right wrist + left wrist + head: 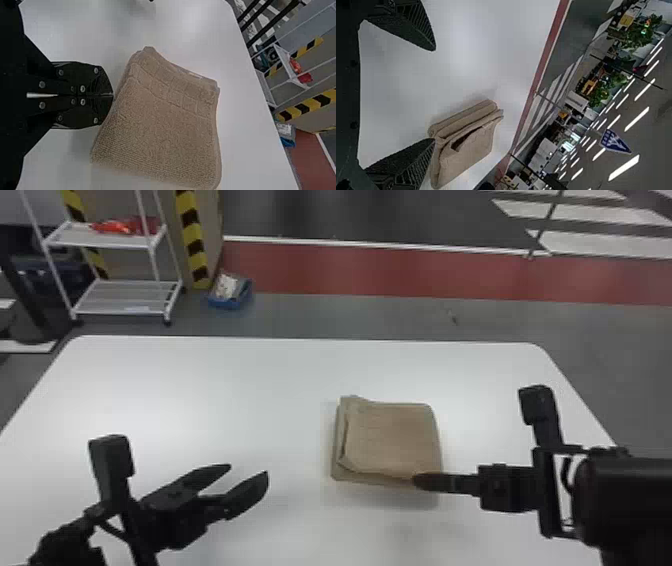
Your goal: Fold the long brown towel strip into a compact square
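Note:
The brown towel (392,435) lies folded into a thick, roughly square stack right of the table's middle, its left layers slightly offset. At its near right corner is my right gripper (416,481), shut, its tips against the cloth; whether any cloth is between them I cannot tell. In the right wrist view the shut gripper (112,95) meets the edge of the towel (166,126). My left gripper (247,473) stands open to the towel's left, apart from it. The left wrist view has the open gripper (435,95) with nothing between its fingers and the towel (466,154) beyond.
The white table (200,380) extends around the towel, its far edge well beyond it. Past the table stand a white wheeled rack (120,297) and a blue box (229,301) on the floor, at the far left.

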You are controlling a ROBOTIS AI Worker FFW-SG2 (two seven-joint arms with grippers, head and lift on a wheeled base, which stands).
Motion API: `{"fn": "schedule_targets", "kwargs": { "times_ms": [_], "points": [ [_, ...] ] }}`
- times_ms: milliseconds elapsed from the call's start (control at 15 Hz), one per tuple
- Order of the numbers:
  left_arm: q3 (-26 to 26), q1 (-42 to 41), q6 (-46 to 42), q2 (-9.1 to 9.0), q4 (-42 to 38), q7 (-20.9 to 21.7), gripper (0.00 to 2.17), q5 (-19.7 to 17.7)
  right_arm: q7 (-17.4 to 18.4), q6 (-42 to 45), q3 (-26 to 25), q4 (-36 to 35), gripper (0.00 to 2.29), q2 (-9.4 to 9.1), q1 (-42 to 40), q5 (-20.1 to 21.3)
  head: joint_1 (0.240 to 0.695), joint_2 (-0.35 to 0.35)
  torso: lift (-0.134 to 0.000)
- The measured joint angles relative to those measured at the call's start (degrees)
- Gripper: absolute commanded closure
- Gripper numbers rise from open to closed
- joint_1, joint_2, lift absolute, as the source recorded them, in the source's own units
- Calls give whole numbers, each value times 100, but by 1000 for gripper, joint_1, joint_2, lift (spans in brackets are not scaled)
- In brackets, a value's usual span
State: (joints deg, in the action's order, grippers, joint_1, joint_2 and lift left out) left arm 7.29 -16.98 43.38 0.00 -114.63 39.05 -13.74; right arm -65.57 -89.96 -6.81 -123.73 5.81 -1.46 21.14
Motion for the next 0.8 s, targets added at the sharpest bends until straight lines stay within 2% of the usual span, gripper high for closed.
{"fn": "schedule_targets", "kwargs": {
  "times_ms": [267,400,800],
  "points": [
    [102,-52,-60,0,-23,44,70,-66,30,0,342,662,2152,-4,292,511,695,-100,-124],
    [148,-79,-81,0,-32,79,70,-107,170,0,363,874,2152,-18,467,608,695,-100,-124],
    [230,-209,-133,0,-96,152,70,-140,1122,0,256,1730,2152,-80,1136,668,695,-137,-124]
  ]
}}
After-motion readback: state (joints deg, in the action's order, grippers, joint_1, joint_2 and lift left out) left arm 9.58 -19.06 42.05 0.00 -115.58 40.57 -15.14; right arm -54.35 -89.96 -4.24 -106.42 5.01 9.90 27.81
